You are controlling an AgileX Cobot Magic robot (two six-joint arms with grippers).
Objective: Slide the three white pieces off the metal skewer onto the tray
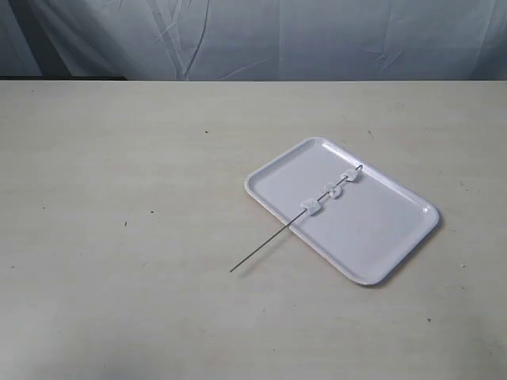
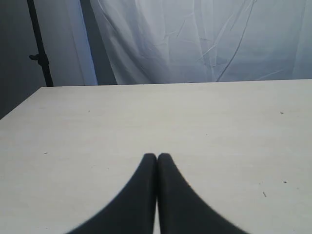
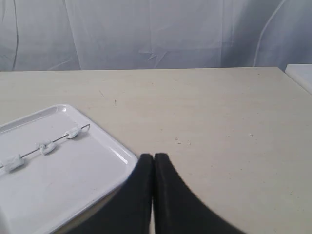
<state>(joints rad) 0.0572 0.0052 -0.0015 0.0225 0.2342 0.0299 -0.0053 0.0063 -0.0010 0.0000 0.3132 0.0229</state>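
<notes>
Three white pieces (image 1: 334, 190) are seen threaded on metal skewer (image 1: 261, 252), laid across tray (image 1: 372, 233), right of counter (image 1: 119, 198); L hand (image 2: 157, 156) & R hand (image 3: 153, 156) clenched.

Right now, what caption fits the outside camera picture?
A metal skewer carrying three white pieces lies with one end off the tray.

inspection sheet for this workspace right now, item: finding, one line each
surface: pale table, a few small dark specks
job's things: white tray right of centre; metal skewer lies across its rim, one end over the tray, the other out over the table; three white pieces all threaded on it, over the tray
clutter: nothing seen
grippers: left gripper shut, empty, over bare table; right gripper shut, empty, by a tray corner
cables: nothing seen
surroundings: white cloth backdrop; dark stand beyond the table edge
</notes>
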